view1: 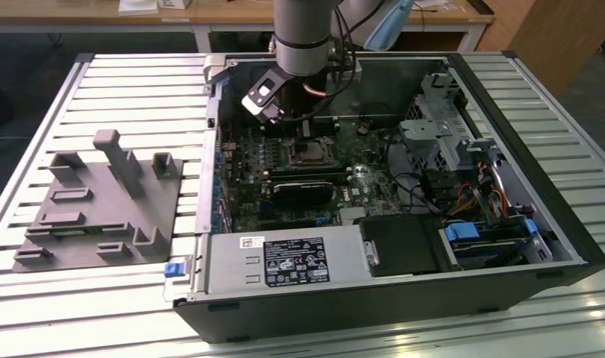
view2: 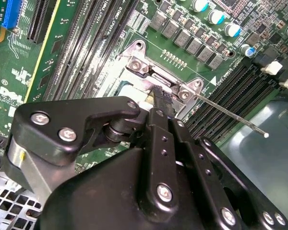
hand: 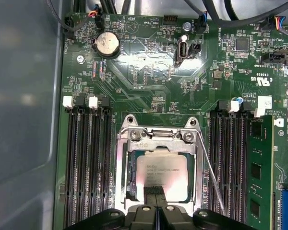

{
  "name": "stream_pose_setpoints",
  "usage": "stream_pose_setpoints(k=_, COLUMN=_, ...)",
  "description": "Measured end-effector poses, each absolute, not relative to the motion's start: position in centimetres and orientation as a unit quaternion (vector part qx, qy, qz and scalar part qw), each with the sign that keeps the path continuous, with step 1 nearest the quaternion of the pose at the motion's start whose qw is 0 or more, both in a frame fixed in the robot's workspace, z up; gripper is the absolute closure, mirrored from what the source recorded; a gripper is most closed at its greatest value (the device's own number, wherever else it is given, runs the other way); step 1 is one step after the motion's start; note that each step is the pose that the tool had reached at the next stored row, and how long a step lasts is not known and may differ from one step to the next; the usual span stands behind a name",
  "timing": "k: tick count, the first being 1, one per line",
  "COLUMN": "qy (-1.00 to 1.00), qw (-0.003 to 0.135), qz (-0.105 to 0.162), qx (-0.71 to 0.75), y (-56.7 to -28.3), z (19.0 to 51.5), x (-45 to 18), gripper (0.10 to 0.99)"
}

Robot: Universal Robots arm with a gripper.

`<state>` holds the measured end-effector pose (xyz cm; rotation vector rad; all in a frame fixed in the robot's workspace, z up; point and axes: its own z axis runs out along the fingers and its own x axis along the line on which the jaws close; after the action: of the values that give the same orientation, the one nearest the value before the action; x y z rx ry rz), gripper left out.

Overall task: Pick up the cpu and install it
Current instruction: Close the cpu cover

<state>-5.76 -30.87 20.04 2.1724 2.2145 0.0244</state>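
The cpu [hand: 162, 175], a small square chip with a silver-grey top, lies flat inside the metal-framed socket [hand: 123, 165] on the green motherboard. In the exterior view the cpu [view1: 308, 154] sits mid-board inside the open computer case. My gripper [hand: 156, 190] is shut, its two black fingertips pressed together with nothing between them, right at the cpu's near edge. I cannot tell whether they touch it. In the second wrist view the gripper [view2: 162, 97] hangs over the socket frame [view2: 139, 62] and hides most of the chip. The thin socket lever [view2: 230, 118] sticks out free.
Black memory slots [hand: 86, 167] flank the socket on both sides. The case walls [view1: 526, 142], drive cage [view1: 436, 134], loose cables [view1: 451, 198] and power supply [view1: 282, 261] crowd the board. A grey fixture plate [view1: 93, 201] lies on the slatted table at the exterior view's left.
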Motion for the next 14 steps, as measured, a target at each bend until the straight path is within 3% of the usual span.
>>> stream_pose_setpoints(k=14, qy=0.714, qw=0.020, qz=0.008, qx=0.700, y=-30.65, z=20.38, x=-4.86, gripper=0.980)
